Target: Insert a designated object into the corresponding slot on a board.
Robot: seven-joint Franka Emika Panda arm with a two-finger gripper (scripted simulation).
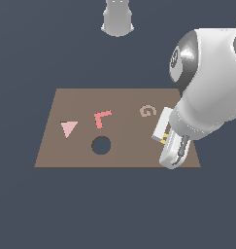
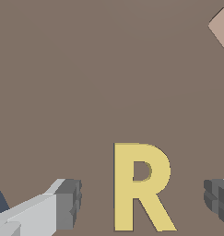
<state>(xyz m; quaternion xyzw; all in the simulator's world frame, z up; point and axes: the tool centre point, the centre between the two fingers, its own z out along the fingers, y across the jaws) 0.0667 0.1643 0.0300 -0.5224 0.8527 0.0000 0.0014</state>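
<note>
A Franka Panda arm reaches low over the brown board (image 1: 80, 99), its gripper (image 1: 169, 146) poised at the board's edge on the exterior view's right, near the front corner. In the wrist view the yellow letter "R" (image 2: 140, 186) sits in its slot in the board between the two dark finger pads (image 2: 69, 203), with brown board visible on either side of it; the jaws stand wide apart and hold nothing, neither pad touching the piece. From the exterior view only a sliver of yellow (image 1: 164, 140) shows beside the white fingers, the rest hidden behind the gripper body. Elsewhere on the board, a tan "G" (image 1: 147, 111) sits just towards the exterior view's left of the arm's wrist, a red "L" (image 1: 102, 118) lies near the middle, and a pink triangle (image 1: 68, 128) rests towards the exterior view's left edge. A round dark hole (image 1: 101, 145) opens in front of the red "L". The R-shaped slot shows only as a thin dark gap at the letter's edge in the wrist view. A pale tan shape (image 2: 220, 27) clips one corner of the wrist picture, too cropped to identify. The arm's grey base (image 1: 118, 18) stands beyond the board's far edge on the dark floor.
</note>
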